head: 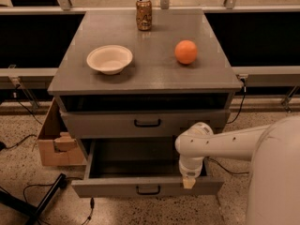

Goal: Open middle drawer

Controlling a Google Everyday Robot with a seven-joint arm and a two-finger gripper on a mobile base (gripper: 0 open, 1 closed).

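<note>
The middle drawer is a wide grey drawer with a small black loop handle. It stands pulled well out, and its deep grey box looks empty inside. My gripper hangs down from the white arm at the drawer's front edge, right of the handle, with its beige tip at the top of the front panel. The drawer above is shut, with its own black handle. Any drawer below is hidden under the open one.
On the cabinet top sit a white bowl, an orange and a can. A cardboard box stands on the floor at the left. Cables and a black stand leg lie front left. My white body fills the right.
</note>
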